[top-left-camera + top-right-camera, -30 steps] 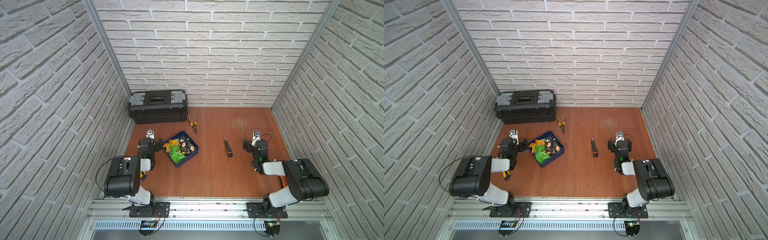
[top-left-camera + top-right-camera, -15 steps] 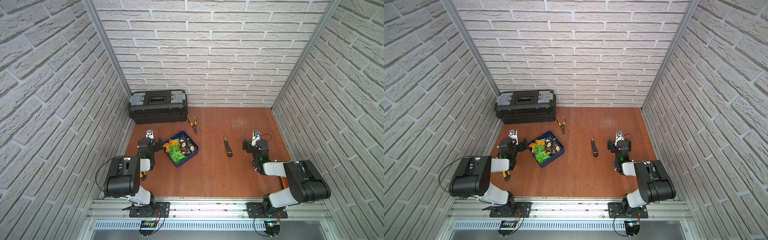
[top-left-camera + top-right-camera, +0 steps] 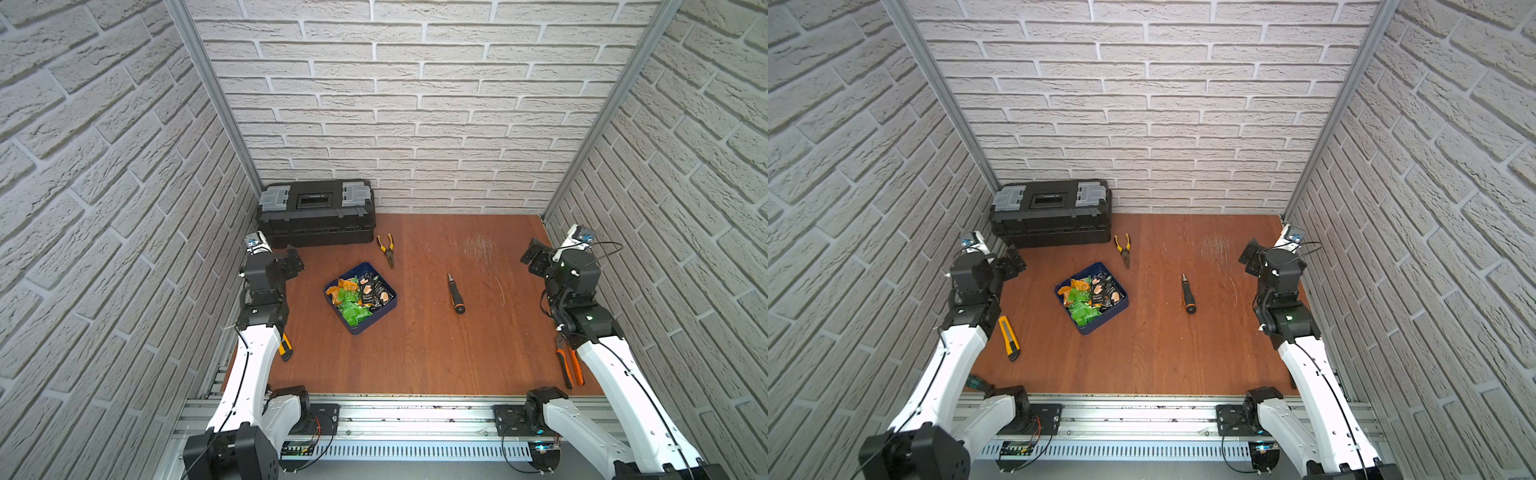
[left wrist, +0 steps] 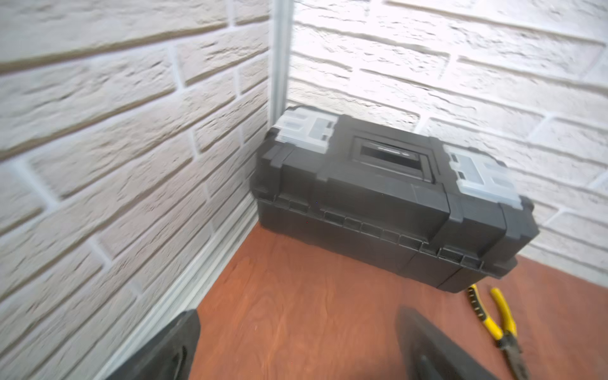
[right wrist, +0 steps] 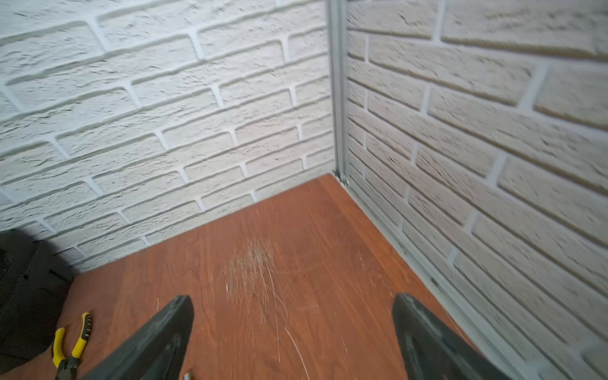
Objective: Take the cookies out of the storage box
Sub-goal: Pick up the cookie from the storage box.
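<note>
Your left pincer is spread wide with nothing in it, hovering near the black toolbox in the far-left corner. Your right pincer is just as wide apart and empty, pointing at a scratched patch of worktop. The cookies are all piled in the storage box, left of centre and well apart from both arms. Yellow pliers lie just behind it, and a screwdriver is off to its right.
</note>
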Tool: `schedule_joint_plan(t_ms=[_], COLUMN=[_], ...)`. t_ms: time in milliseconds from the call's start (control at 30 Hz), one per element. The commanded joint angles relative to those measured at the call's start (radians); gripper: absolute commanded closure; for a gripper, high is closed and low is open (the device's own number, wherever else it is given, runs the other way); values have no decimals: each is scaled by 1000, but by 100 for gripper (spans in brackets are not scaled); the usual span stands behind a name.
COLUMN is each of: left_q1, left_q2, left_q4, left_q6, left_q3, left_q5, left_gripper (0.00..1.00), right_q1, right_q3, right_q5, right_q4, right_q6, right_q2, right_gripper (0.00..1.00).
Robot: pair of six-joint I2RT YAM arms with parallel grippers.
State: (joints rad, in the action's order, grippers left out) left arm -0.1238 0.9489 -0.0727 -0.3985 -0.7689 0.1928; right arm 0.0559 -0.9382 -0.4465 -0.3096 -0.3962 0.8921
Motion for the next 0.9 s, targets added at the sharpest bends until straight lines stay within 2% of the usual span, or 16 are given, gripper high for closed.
schedule_joint_plan(t_ms=[0,67,167,267,400,567,700,867], left_q1=[-7,-4,28,86,131,139,137,121], left_q2=[-46,-74,-107,-128,-138,-162,-170,-172], left_q4=[-340,-417,-523,-604,-632,-576,-527,-498], left_q6=[-198,-256,-323,-380,-448,-525,-570,-604], left_q3=[-6,-10,-8,12,67,153,192,221], left_q5=[-86,-157,-211,-229,-283,-316,-330,-342], left_gripper=[2,2,2,2,2,2,5,9], right_q1=[-4,-2,26,129,348,593,712,790], right_q3=[-27,-49,-95,-161,-299,-479,-664,-935], right_q5=[95,256,429,494,456,414,391,408], right_q4=[-344,-347,-368,-416,-505,-534,-569,-675], right_q6=[-171,-189,-230,-241,-232,-245,-205,-163], right_q2=[20,30,79,163,315,545,754,1047], right_gripper=[7,15,26,32,33,32,32,32])
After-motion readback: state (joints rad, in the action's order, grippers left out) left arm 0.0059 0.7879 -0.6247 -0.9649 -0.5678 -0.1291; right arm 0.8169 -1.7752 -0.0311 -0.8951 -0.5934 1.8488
